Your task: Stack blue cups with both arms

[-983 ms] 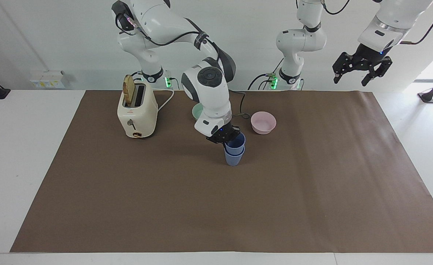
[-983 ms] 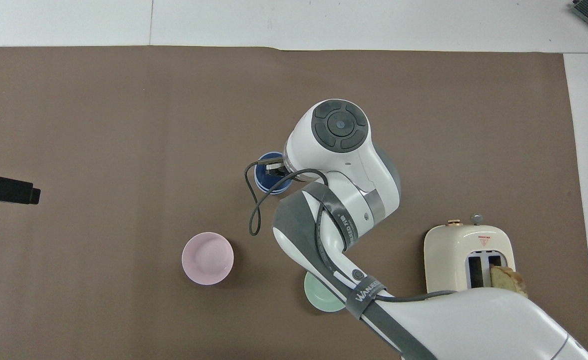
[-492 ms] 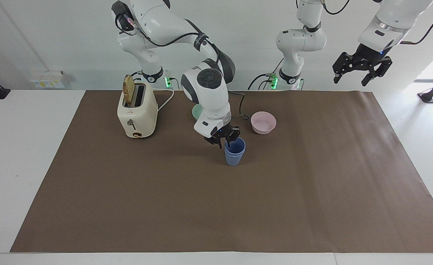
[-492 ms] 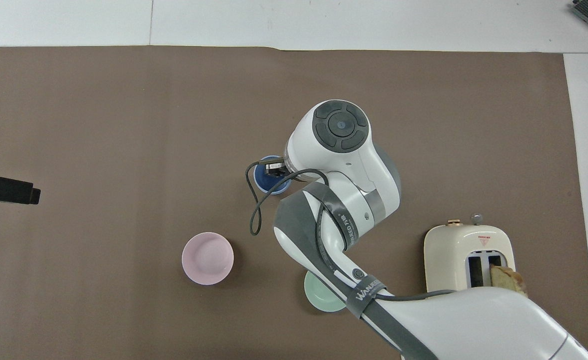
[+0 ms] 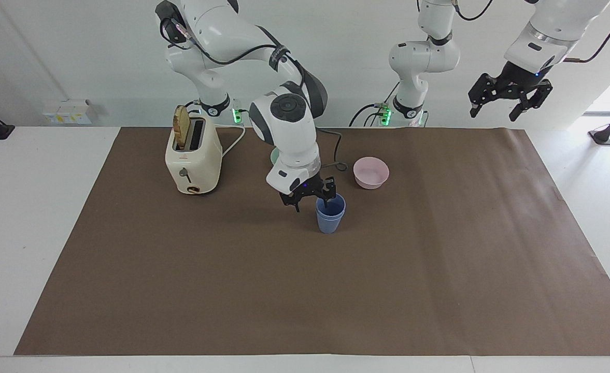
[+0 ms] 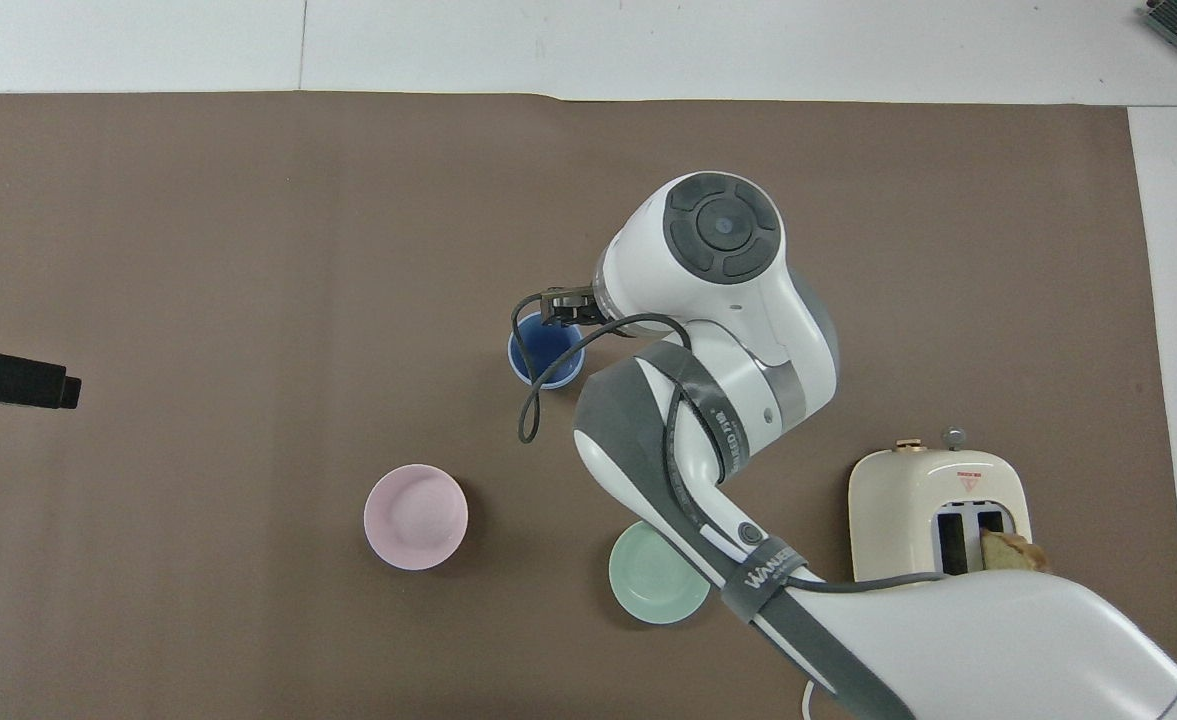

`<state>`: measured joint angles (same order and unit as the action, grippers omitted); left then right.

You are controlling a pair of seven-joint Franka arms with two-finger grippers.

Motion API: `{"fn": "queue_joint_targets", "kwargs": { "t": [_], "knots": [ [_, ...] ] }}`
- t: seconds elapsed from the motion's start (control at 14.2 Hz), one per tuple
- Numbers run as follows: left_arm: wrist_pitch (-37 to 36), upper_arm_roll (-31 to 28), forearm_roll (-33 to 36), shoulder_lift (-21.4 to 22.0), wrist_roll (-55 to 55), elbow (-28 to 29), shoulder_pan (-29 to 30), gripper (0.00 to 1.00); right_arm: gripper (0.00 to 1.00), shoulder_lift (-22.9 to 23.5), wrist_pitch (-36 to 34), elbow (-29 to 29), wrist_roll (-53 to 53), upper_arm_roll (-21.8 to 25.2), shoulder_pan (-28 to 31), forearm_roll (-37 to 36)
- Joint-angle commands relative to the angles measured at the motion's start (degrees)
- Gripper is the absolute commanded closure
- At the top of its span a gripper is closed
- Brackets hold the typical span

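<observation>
The two small matte periwinkle-blue plastic cups [image 5: 330, 217] are nested mid-tabletop. The right pincer [image 5: 308, 195] is spread just beside their rim and should be lifted straight, unsnagged. The left pincer [image 5: 509, 98] waits aloft, spread.

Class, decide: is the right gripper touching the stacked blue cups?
Cannot tell. In the facing view the right gripper sits at the rim of the blue cups, one finger overlapping it; neither view shows contact or a gap plainly.
</observation>
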<state>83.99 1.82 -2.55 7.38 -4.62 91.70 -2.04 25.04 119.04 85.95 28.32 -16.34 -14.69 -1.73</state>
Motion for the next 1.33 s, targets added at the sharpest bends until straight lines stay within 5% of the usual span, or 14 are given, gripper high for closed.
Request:
{"fn": "queue_joint_targets", "kwargs": {
  "t": [0.0,1.26],
  "knots": [
    [-0.85,0.03,-0.44,0.71,-0.39,0.06,0.37,0.00,0.00,-3.15,-2.48,-0.16,-1.24,-0.71,5.27,-0.73],
    [-0.85,0.03,-0.44,0.71,-0.39,0.06,0.37,0.00,0.00,-14.93,-27.88,-5.43,-28.23,0.77,26.73,-2.92]
  ]
}}
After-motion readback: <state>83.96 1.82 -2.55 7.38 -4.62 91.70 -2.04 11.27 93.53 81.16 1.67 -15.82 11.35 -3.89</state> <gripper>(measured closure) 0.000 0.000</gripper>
